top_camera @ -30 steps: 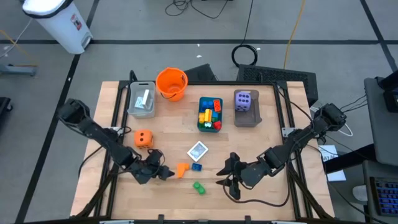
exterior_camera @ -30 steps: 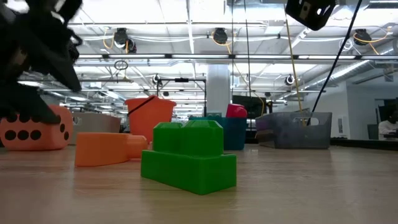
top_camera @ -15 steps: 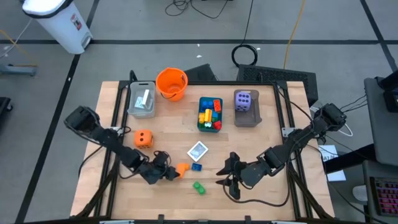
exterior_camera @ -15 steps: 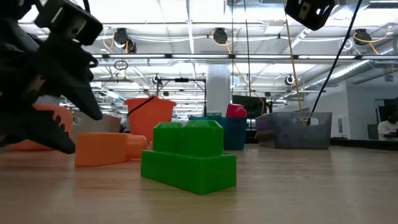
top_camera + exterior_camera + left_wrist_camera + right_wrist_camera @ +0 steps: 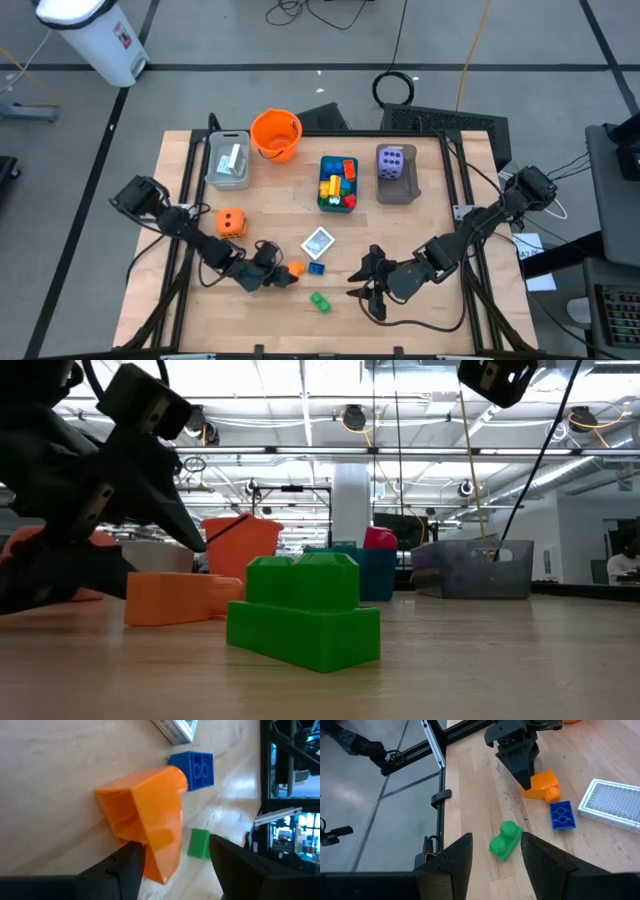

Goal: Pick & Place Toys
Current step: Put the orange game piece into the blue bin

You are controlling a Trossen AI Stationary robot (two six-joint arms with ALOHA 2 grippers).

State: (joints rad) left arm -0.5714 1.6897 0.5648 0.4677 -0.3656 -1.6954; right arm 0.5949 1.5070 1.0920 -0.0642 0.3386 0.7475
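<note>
Left claw (image 5: 278, 279) lying low on the surface (image 5: 440, 210), fingers parted and straddling the near end of the orange brick (image 5: 293, 270), not yet clenching it. Sitting just past that brick: a small blue brick (image 5: 316, 268), and beyond it a white card (image 5: 318, 242). Resting close beside, toward the front edge: a green brick (image 5: 319, 301). Standing to the left arm's side: the orange die (image 5: 231, 222), well clear of the claw.

Right claw (image 5: 366, 284) waiting near the front edge, fingers spread, gripping nothing, pointing at the green brick.

Standing along the far edge: a grey tray (image 5: 228, 160) holding cards, an orange bucket (image 5: 276, 135), a teal tray (image 5: 338, 184) filled with bricks, and a brown tray (image 5: 397, 186) carrying the purple die (image 5: 395, 162).

Showing from the left wrist: the orange brick (image 5: 145, 820) lying tilted on its side between the fingers. Filling the foreground in the low view: the green brick (image 5: 302, 611), barely overlapping the orange one (image 5: 180, 597).
</note>
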